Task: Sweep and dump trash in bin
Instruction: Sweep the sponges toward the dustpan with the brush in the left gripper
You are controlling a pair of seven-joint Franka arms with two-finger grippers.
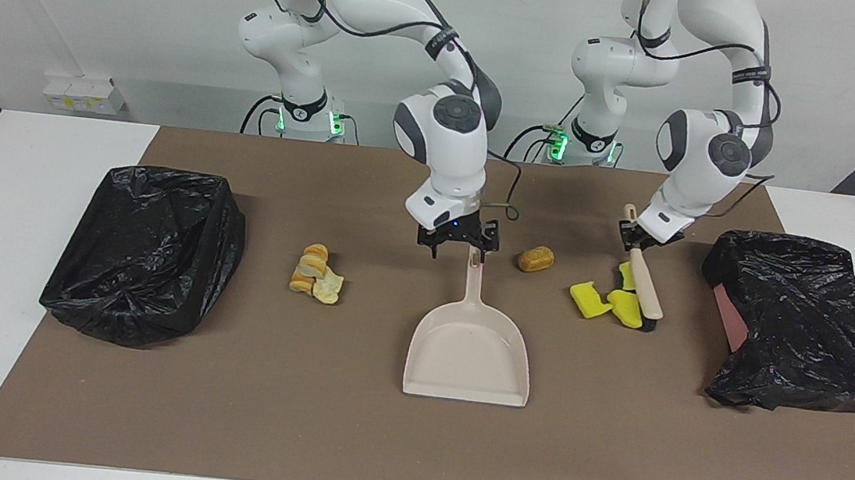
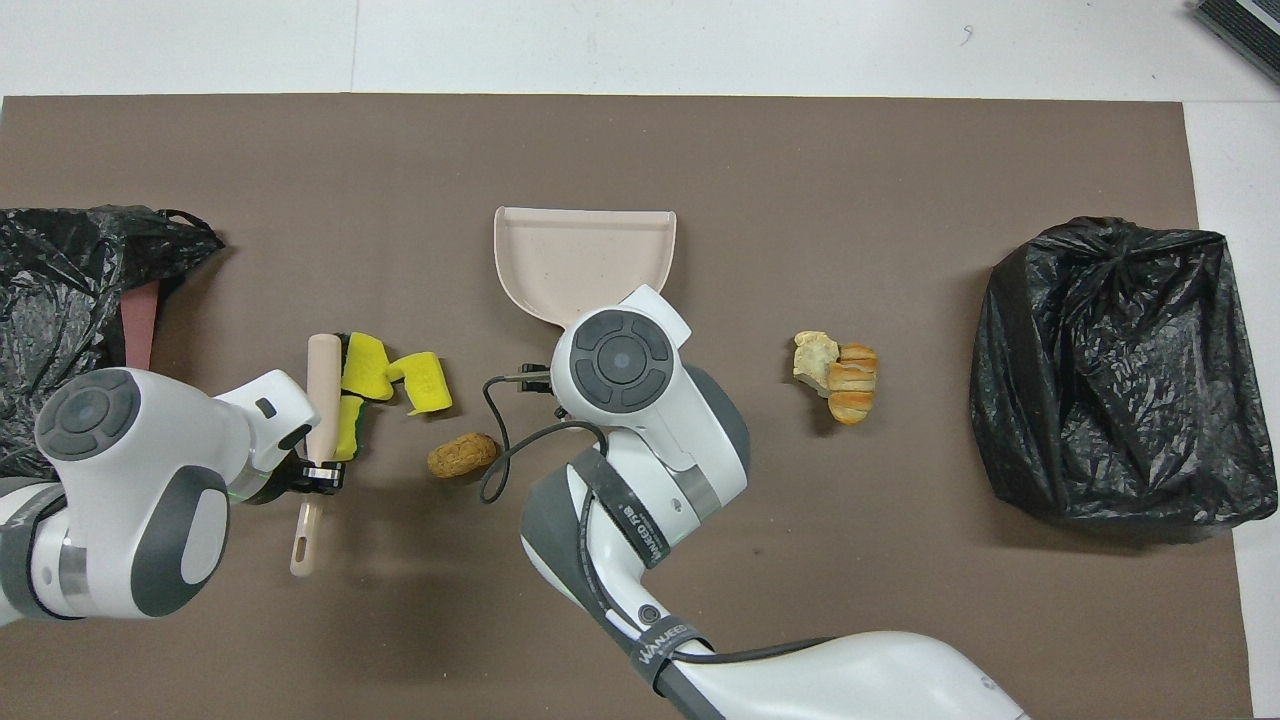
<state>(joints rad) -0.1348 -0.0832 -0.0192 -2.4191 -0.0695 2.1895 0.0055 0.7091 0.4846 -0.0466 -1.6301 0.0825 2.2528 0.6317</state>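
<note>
A beige dustpan (image 1: pixel 469 350) (image 2: pixel 585 255) lies mid-mat, handle toward the robots. My right gripper (image 1: pixel 458 254) is open, low over the handle's end; my wrist hides it in the overhead view. My left gripper (image 1: pixel 641 237) (image 2: pixel 318 475) is shut on the handle of a beige brush (image 1: pixel 647 285) (image 2: pixel 322 385). The brush head rests beside yellow sponge chunks (image 1: pixel 593 301) (image 2: pixel 425 380), one of them green-backed. A golden-brown lump (image 1: pixel 535 260) (image 2: pixel 462 455) lies between the sponges and the dustpan handle. Pale bread-like pieces (image 1: pixel 317 272) (image 2: pixel 838 378) lie toward the right arm's end.
A black bag (image 1: pixel 148 252) (image 2: pixel 1110 370) lies at the right arm's end of the brown mat. A second black bag (image 1: pixel 804 323) (image 2: pixel 70 270), over something reddish, lies at the left arm's end.
</note>
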